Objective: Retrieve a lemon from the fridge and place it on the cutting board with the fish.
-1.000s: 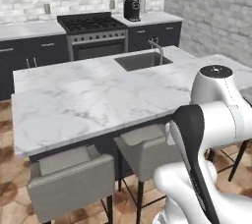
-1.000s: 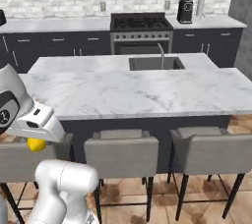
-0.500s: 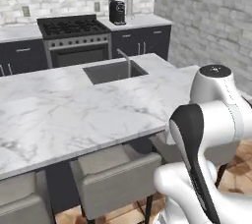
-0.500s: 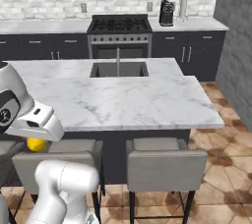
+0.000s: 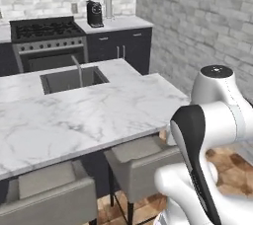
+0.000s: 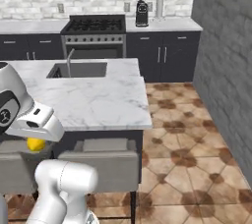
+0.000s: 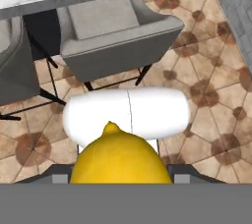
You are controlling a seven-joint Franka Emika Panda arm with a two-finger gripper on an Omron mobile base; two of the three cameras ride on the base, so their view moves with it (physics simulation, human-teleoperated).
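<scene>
The lemon is bright yellow and sits low in the middle of the hand view, its pointed tip up. My gripper is shut on it, and the fruit covers the fingertips. From the right base view the lemon peeks out under the white hand, where the gripper hangs low at the left, in front of the island's edge and above a stool. The fridge, the cutting board and the fish are out of view.
A marble island counter with a sink and faucet stands ahead. Grey stools are tucked under its near edge. A stove and coffee machine line the back wall. A brick wall borders tiled floor on the right.
The whole scene has slid left in both base views, so the base has moved or turned to the right. The brick wall and open floor have come into view. The lemon stays gripped.
</scene>
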